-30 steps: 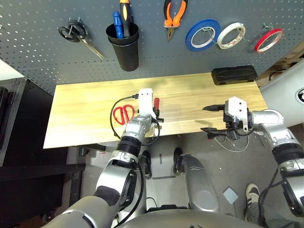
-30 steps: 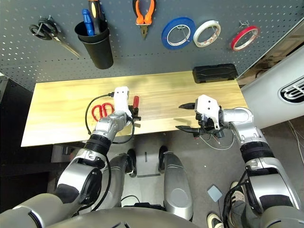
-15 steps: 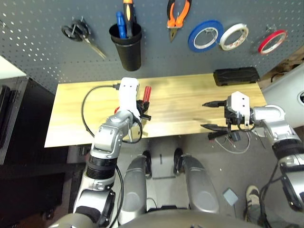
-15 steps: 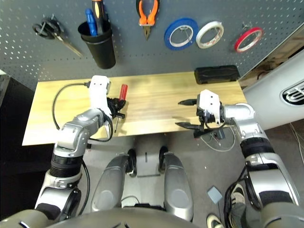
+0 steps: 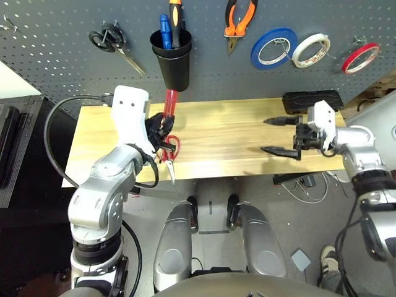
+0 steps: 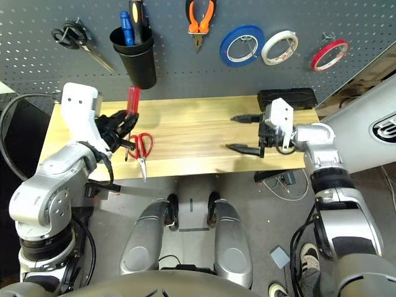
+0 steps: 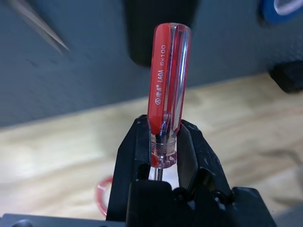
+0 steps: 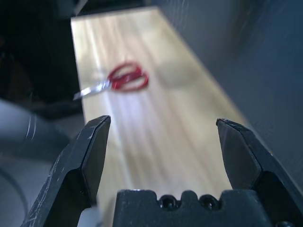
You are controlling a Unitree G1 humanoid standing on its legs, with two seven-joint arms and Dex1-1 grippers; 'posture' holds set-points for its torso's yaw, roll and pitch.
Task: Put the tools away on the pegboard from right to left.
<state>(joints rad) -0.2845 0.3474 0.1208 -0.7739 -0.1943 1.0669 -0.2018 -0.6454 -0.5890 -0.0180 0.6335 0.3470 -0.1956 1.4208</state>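
Note:
My left gripper [image 5: 162,127] is shut on the slim red-handled screwdriver [image 5: 170,102], holding it upright just below the black cup [image 5: 172,59] on the pegboard [image 5: 62,68]. In the left wrist view the fingers [image 7: 137,146] clamp the base of the screwdriver's handle [image 7: 168,80]. Red-handled scissors [image 5: 172,148] lie on the table by its front edge, blades pointing over it. The orange-and-black pliers [image 5: 238,18] and the red tape ring [image 5: 362,57] hang on the pegboard. My right gripper [image 5: 278,135] is open and holds nothing above the table's right end; its wrist view shows the scissors [image 8: 128,78] far ahead.
The wooden table [image 5: 235,130] carries a black box [image 5: 312,101] at its back right. On the pegboard hang black-handled scissors [image 5: 111,43], a blue tape roll [image 5: 272,48] and a white one [image 5: 310,49]. The cup holds blue and orange-handled tools.
My left arm has lifted the screwdriver off the table and up toward the cup, uncovering the red scissors. The right gripper has moved in over the table's right end. The camera has shifted.

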